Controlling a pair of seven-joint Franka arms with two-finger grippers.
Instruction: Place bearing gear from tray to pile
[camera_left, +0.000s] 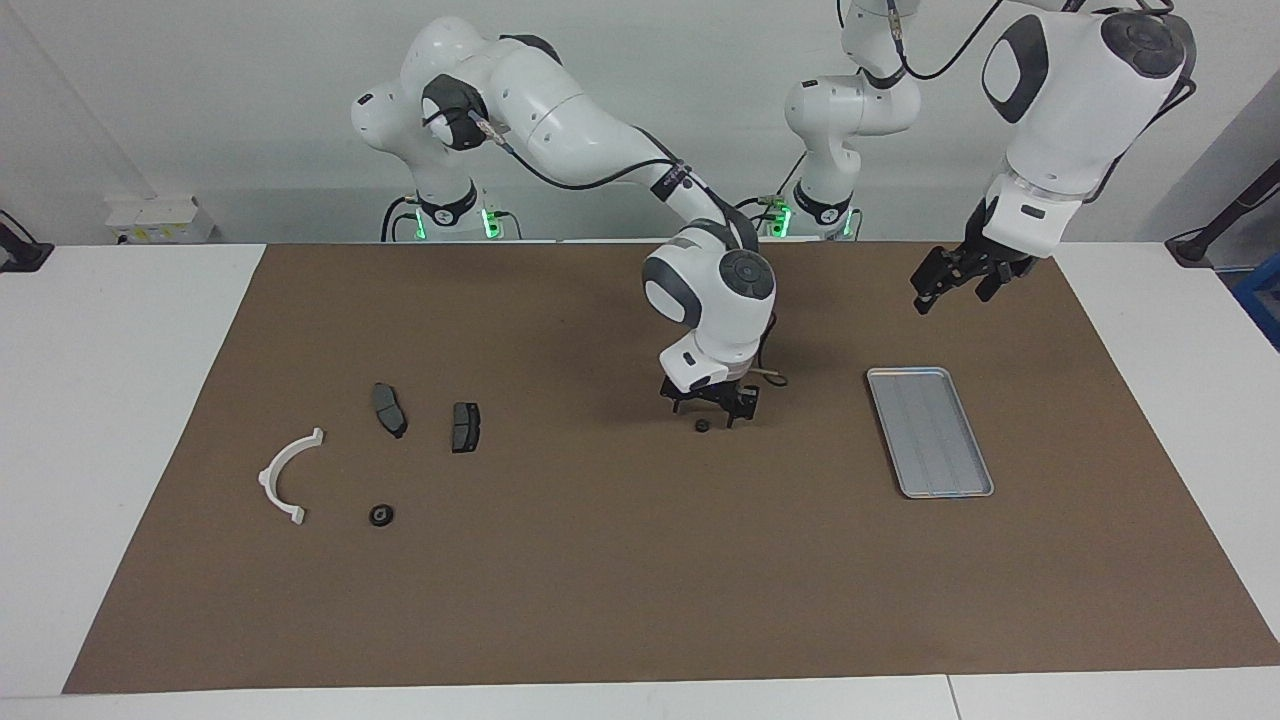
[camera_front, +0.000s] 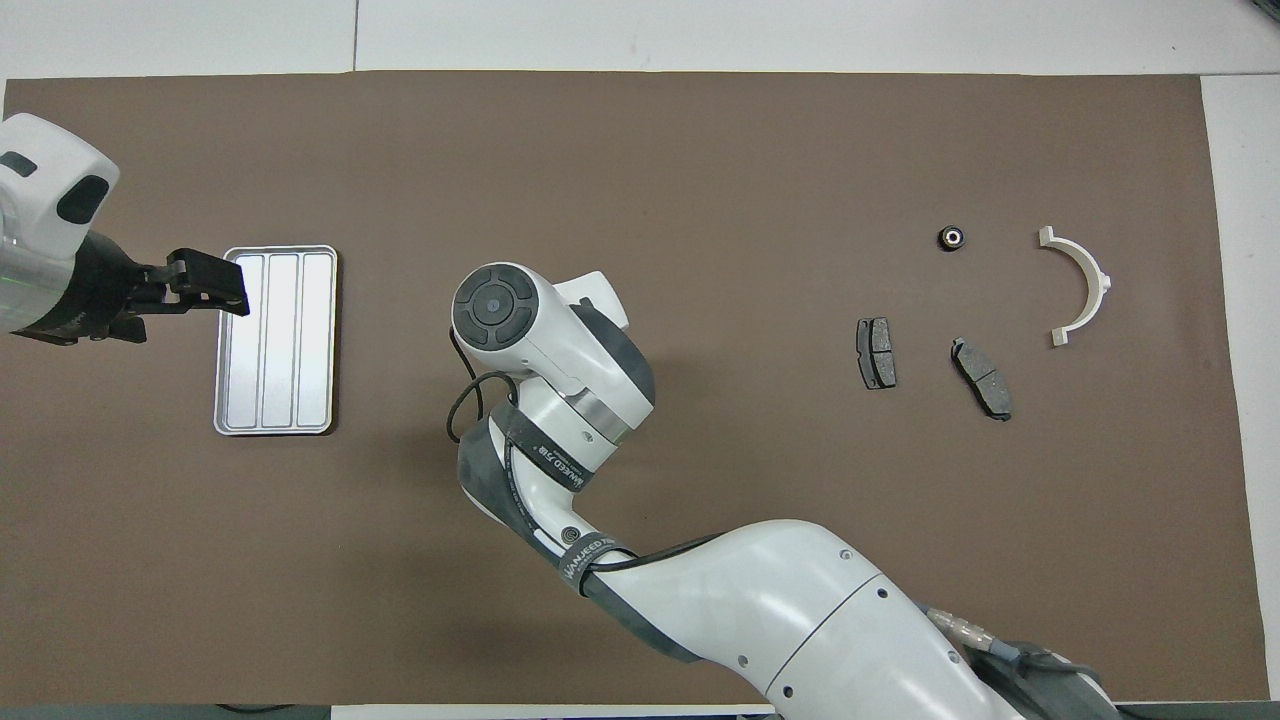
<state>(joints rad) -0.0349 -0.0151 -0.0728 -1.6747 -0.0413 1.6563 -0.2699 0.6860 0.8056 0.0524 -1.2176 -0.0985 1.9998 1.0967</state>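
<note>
A small black bearing gear lies on the brown mat mid-table, between the tray and the pile. My right gripper is down at the mat, open, its fingers straddling that gear. In the overhead view the right arm hides it. The silver tray is empty. My left gripper hangs open over the tray's left edge. The pile holds a white bracket, two dark pads and another bearing gear.
The brown mat covers most of the white table. The right arm's forearm stretches over the mat from its base toward the middle.
</note>
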